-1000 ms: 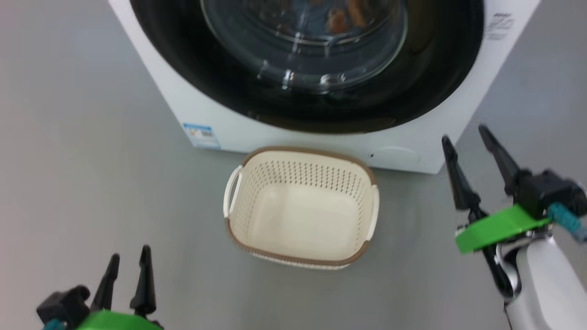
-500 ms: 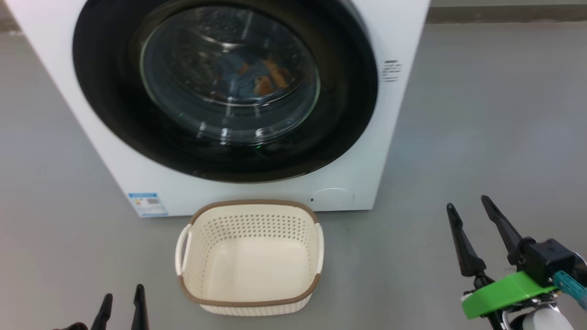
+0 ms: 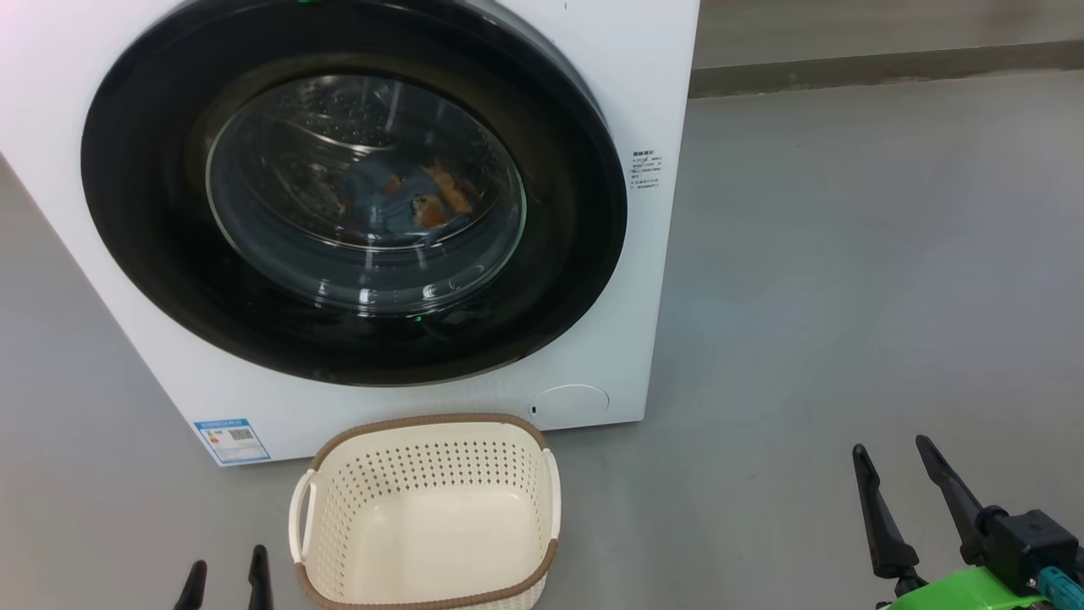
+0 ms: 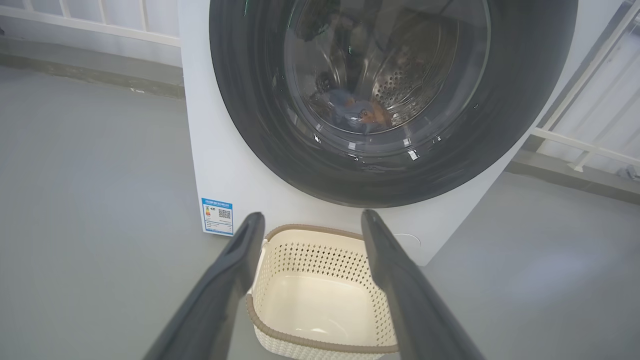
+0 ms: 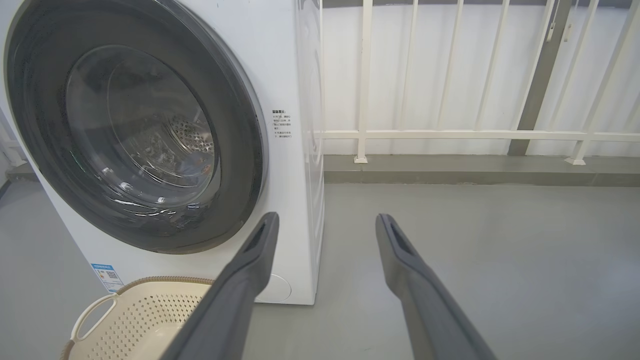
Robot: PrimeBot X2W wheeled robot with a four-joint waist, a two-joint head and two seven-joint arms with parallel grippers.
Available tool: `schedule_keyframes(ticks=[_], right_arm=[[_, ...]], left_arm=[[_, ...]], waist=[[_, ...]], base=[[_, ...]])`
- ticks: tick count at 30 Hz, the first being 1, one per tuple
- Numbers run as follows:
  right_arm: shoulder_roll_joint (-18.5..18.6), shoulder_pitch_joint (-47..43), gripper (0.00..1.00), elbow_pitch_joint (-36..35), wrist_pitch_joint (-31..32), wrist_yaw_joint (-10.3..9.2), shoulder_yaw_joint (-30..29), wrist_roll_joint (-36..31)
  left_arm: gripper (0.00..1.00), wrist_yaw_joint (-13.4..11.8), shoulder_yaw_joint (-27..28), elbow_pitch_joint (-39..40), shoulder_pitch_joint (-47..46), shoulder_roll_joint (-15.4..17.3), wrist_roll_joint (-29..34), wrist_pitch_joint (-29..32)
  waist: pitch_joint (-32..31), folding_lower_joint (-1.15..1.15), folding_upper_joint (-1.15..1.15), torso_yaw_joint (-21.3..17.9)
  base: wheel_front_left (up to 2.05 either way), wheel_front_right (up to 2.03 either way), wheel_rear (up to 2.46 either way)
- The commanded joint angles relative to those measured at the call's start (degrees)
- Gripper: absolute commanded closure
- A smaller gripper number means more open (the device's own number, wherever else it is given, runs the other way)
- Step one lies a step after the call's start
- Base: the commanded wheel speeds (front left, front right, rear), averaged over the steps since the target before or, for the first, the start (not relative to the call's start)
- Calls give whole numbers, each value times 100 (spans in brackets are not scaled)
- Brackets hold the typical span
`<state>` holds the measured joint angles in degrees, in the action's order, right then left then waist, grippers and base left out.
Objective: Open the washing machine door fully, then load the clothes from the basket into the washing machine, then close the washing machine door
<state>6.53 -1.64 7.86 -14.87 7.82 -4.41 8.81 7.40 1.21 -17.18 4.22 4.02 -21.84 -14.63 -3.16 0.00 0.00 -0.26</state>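
Note:
The washing machine point(image 3: 648, 280) stands white and boxy ahead of me, its door point(image 3: 140, 212) shut flat against the front. Through the glass the clothes point(image 3: 402, 199), blue with orange figures, lie inside the steel drum. On the floor in front sits the basket point(image 3: 428, 421), cream with a brown rim and nothing in it. My left gripper point(image 3: 227, 569) is open at the bottom edge, just left of the basket, and in its wrist view the left gripper point(image 4: 314, 216) points at the basket and door. My right gripper point(image 3: 891, 449) is open over bare floor to the right; in its wrist view the right gripper point(image 5: 327, 218) points past the machine's right corner.
Grey floor point(image 3: 847, 296) spreads to the right of the machine. A white railing point(image 5: 450, 134) on a low grey kerb point(image 5: 475, 172) runs behind. A small blue label point(image 3: 230, 439) marks the machine's lower left corner.
The head camera has swung up and to the right, so the machine and basket sit lower and further left in the picture. Door shut and both grippers open throughout.

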Motion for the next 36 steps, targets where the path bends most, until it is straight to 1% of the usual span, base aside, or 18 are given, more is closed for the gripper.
schedule_keyframes(ticks=[1,15,36], right_arm=[[4,40,0,-99,-13,-33,91,-80],[-71,33,0,12,-13,-33,-44,-124],[-103,63,0,5,-13,-33,-36,-81]], left_arm=[[0,8,168,145,-78,38,99,-37],[0,8,79,137,-47,83,237,-37],[0,9,133,232,-23,108,281,-37]], waist=[[-12,0,0,26],[-43,0,0,189],[-36,0,0,184]], base=[[0,0,0],[0,0,0],[0,0,0]])
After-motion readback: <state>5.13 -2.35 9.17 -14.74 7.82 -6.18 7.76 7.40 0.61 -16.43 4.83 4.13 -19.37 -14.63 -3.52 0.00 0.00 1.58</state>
